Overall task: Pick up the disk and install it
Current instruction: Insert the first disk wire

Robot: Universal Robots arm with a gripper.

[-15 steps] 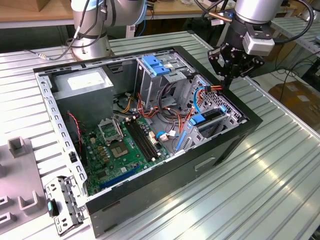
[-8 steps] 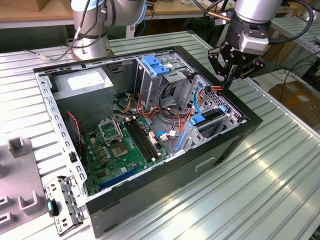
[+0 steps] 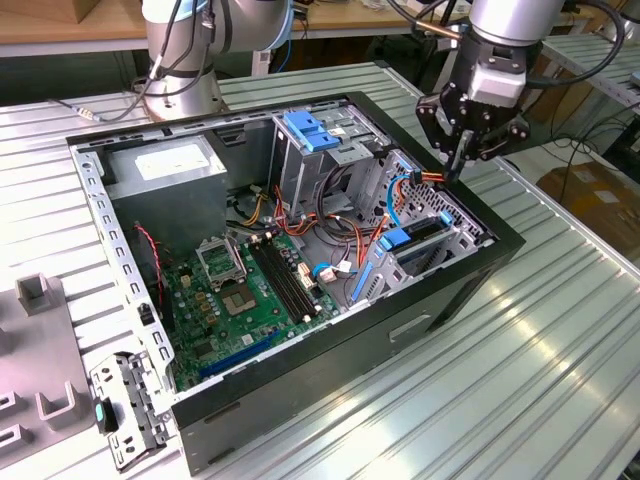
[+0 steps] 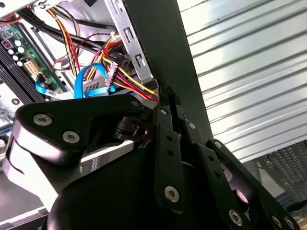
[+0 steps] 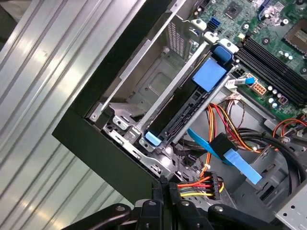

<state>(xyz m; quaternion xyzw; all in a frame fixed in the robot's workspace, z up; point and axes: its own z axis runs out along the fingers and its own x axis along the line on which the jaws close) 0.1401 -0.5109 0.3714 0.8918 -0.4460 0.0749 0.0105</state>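
The hand, fingers closed on a red-and-yellow power cable, hangs near the disk, which sits in the computer case's bay.

The case lies open on the tabletop, mid-frame in the exterior view. Inside it, the motherboard sits lower left, the cage top centre and the disk in the right-hand bay. The end effector hangs upper right, over the case's rim.
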